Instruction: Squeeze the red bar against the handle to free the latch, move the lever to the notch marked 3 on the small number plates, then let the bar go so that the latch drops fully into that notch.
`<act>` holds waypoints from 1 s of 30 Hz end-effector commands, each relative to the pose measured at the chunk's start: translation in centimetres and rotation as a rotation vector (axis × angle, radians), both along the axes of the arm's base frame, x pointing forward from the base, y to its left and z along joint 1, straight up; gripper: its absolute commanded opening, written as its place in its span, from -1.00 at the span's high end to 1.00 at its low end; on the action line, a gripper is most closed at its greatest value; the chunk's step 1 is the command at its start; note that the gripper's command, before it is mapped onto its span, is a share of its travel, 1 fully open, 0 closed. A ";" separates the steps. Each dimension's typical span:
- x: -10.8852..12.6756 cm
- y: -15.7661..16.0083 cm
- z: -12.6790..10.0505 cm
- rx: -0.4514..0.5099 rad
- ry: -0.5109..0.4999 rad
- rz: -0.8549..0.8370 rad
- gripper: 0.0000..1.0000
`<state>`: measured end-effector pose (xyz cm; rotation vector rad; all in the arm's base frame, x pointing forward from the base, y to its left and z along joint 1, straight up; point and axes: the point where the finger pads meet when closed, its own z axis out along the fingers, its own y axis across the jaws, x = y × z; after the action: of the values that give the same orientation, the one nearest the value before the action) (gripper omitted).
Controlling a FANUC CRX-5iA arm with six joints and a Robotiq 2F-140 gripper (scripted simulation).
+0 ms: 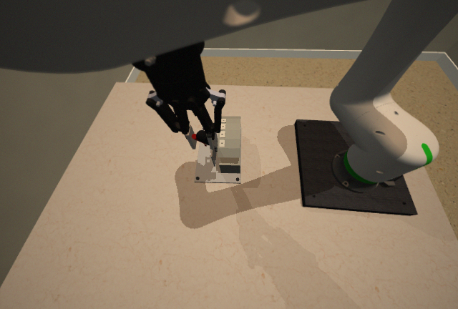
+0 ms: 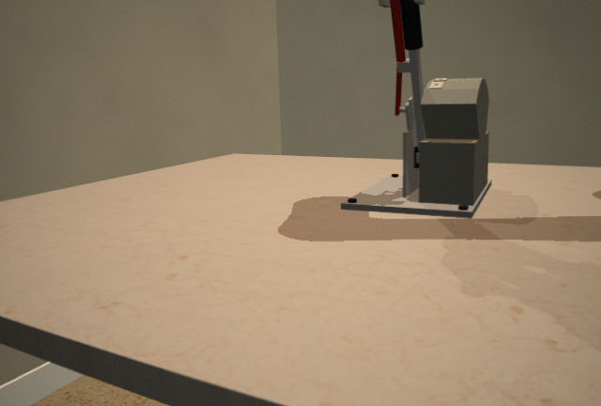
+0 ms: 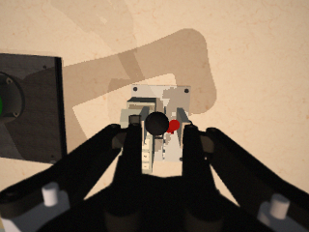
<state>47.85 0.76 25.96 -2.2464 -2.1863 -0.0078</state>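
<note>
The lever unit (image 1: pixel 222 150) is a grey box on a small metal baseplate in the middle of the table; it also shows in the exterior view (image 2: pixel 446 148). Its lever stands nearly upright with a black handle (image 2: pixel 412 13) and a red bar (image 2: pixel 396 18) lying close along it. Small white number plates (image 1: pixel 222 131) run in a row on top of the box; their digits are too small to read. My gripper (image 1: pixel 200 136) comes down from above and is shut on the handle and red bar together. The wrist view shows the black knob (image 3: pixel 157 124) and red bar tip (image 3: pixel 174 126) between my fingers.
The arm's black mounting plate (image 1: pixel 351 169) and white base (image 1: pixel 384 131) stand to the right of the lever unit. The room has a pale skirting board at the back (image 1: pixel 295 53). The arm's upper link hides the top of the top view.
</note>
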 end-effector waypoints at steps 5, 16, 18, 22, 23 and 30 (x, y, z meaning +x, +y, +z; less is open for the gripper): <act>0.0 0.0 0.0 0.000 0.000 0.000 1.00; 0.0 -0.2 0.1 0.000 0.000 0.000 1.00; 0.0 -0.4 0.1 0.000 0.000 0.000 1.00; 0.0 -0.9 0.3 0.000 0.000 0.000 1.00; 0.0 -1.0 0.4 0.000 0.000 0.000 1.00; 0.0 -2.5 0.8 0.000 0.000 0.000 1.00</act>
<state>47.79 -1.02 26.60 -2.2460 -2.1862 -0.0086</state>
